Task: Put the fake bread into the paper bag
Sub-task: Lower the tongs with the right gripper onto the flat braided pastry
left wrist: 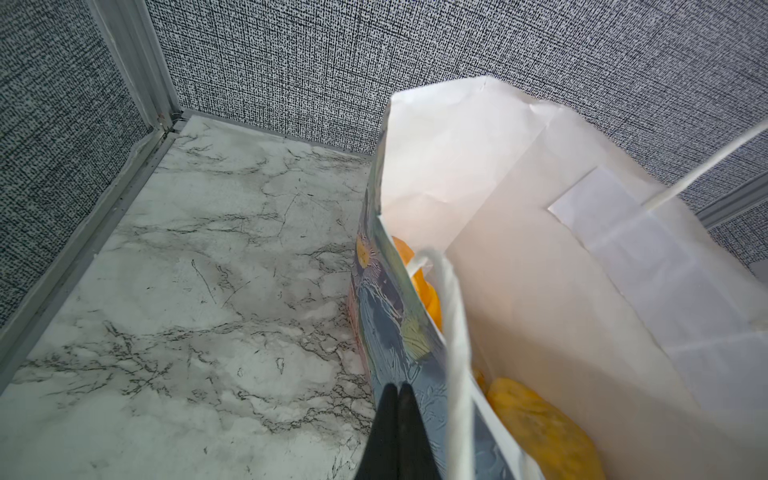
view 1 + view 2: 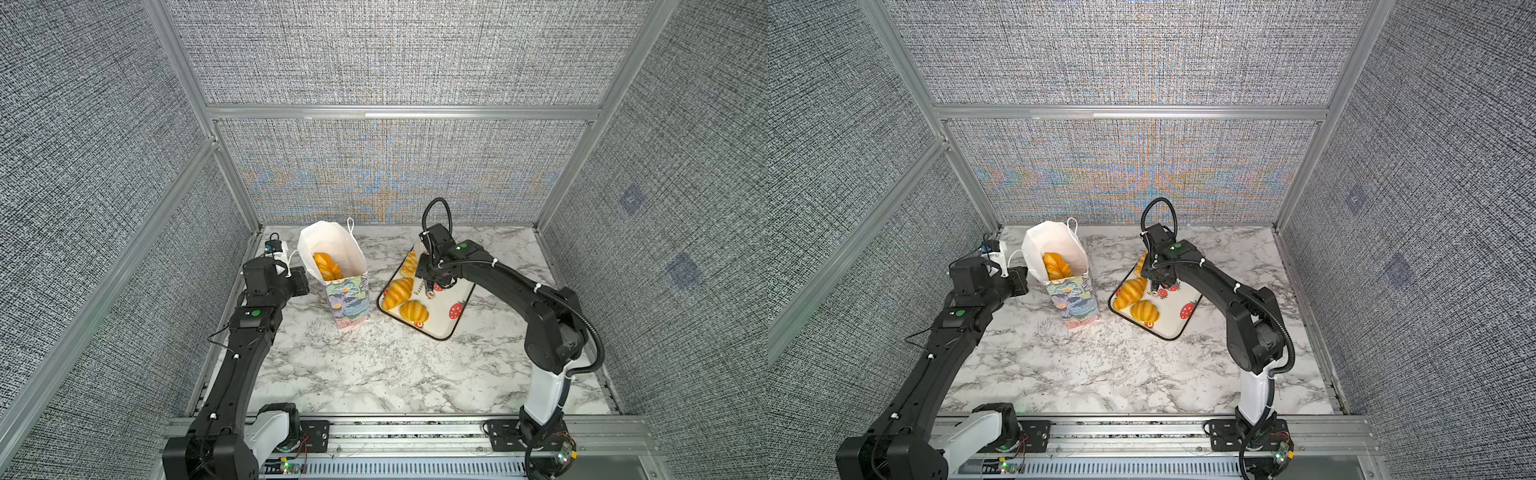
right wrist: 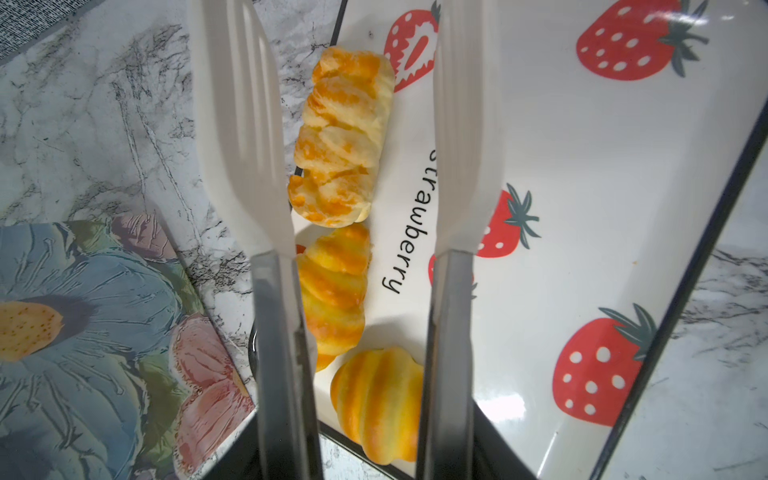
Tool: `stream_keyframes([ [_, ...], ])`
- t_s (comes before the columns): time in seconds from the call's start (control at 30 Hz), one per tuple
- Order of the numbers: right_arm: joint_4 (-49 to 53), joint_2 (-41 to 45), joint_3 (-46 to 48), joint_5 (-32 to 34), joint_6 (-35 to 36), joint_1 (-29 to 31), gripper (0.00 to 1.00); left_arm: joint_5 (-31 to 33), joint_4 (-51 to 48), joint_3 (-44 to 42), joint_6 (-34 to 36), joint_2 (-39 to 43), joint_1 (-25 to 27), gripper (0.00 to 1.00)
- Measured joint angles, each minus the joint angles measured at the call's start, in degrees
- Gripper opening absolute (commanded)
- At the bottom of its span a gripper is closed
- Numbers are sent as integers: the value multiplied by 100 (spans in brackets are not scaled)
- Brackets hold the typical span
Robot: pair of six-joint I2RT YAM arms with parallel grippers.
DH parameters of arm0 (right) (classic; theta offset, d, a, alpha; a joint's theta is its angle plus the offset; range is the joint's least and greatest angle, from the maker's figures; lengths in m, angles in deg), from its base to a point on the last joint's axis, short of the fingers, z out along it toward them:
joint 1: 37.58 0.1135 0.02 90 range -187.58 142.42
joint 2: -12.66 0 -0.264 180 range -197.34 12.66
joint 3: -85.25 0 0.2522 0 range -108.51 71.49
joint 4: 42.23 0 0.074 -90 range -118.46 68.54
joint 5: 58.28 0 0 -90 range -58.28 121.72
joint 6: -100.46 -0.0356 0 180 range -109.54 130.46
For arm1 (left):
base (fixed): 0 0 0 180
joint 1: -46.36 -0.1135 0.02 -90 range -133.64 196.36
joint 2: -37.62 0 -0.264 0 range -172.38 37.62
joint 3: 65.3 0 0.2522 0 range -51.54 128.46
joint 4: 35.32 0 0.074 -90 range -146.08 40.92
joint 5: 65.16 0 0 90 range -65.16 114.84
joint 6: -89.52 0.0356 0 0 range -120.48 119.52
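Note:
The paper bag stands upright at the back left with its mouth open. Fake bread lies inside it. My left gripper is shut with nothing between the fingers, its tips just short of the bag's printed outer side by a cord handle. Three more pieces lie on the strawberry tray: a braided pastry, a croissant and a round bun. My right gripper is shut on white tongs, whose arms stand apart above the pastries, holding none.
The tray sits tilted on the marble table, close to the bag's right side. A small white device sits on my left arm's wrist. Fabric walls close off three sides, and an aluminium rail runs along the front.

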Motion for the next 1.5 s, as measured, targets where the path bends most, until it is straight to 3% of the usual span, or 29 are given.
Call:
stream_keyframes([
  [0.47,-85,-361,-208,-286,-111,-15,59,0,0,-11,0,28,-7,0],
  [1.5,-238,-981,-380,-787,-175,-103,59,-63,0,-11,0,7,-37,0],
])
